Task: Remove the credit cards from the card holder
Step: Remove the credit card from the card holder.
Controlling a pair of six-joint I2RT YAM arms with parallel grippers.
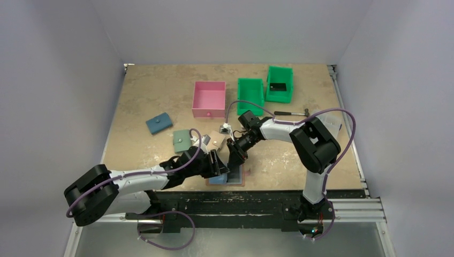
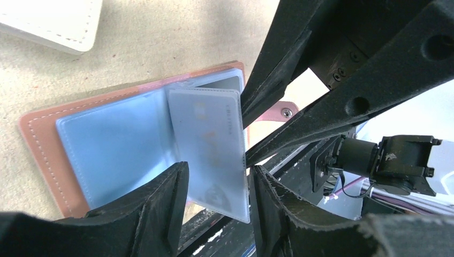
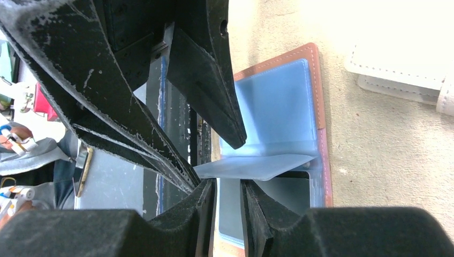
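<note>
**Fig. 1.** Both grippers meet over the open holder [image 2: 37, 144] at the near edge of the bench [image 1: 155, 91], with 1 card [image 2: 209, 139] between them.

The holder lies flat, blue lining up. A pale card with faint markings stands raised from it, seemingly inside a clear sleeve. The left gripper [image 2: 217, 176] is about half wide, its 2 fingers bracketing the card's long edges; whether they press it cannot be told. The right gripper [image 3: 227, 187] is narrow, tips at the card's free edge, with nothing seen clamped. To do the step well, 1 gripper should pin the holder or sleeve. The other should take the card squarely and draw it slowly along the sleeve's opening, since a thin card may flex or drag the light holder off the bench edge.
</note>
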